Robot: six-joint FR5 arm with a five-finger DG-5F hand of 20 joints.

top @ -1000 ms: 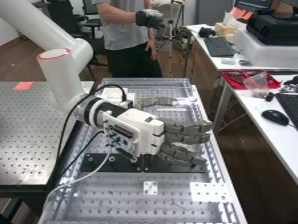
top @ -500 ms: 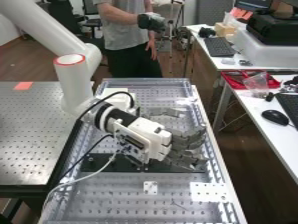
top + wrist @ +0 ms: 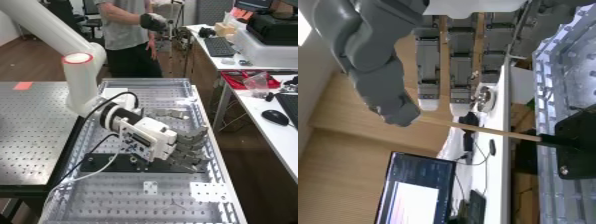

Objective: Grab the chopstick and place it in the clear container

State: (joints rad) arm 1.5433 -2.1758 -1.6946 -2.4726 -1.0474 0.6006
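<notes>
Clearly, the hand [image 3: 151, 136] is open, slanting above the perforated tabletop [image 3: 120, 200], with its fingers [image 3: 461, 65] pointing, partly curled, toward the tabletop's right long edge and its thumb [image 3: 381, 92] spread away from them on the side of the far edge. Nothing is gripped. The chopstick [image 3: 497, 132] is seen in the wrist view: one end sits in a black mount [image 3: 581, 145] on the tabletop, and the slim shaft runs out from it to the thumb's tip, where the two overlap; whether they touch, I cannot tell. In the high view, a long black plate [image 3: 100, 160] lies crosswise beneath the hand, reaching from near the tabletop's left long edge to near its right one. Closer to the near edge are a small white plate [image 3: 151, 187] and, beside the right edge, a wider white plate [image 3: 209, 192].
</notes>
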